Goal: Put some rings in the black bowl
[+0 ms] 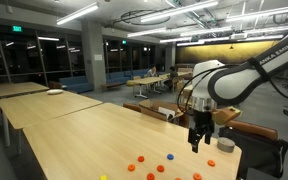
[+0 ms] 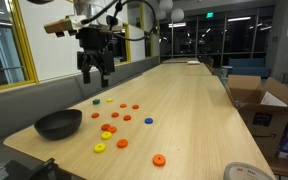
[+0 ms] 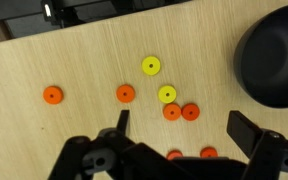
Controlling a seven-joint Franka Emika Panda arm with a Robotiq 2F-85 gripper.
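Several rings [image 1: 141, 161] are lying on the table [image 1: 74, 125] near the gripper [image 1: 196, 146] in an exterior view. In an exterior view the black bowl [image 2: 59, 125] is sitting empty just beside them. In the wrist view the gripper [image 3: 181, 128] is hovering spread wide, holding nothing, over yellow and orange rings

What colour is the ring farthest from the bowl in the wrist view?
Orange. The ring shows best in the wrist view, opposite the bowl.
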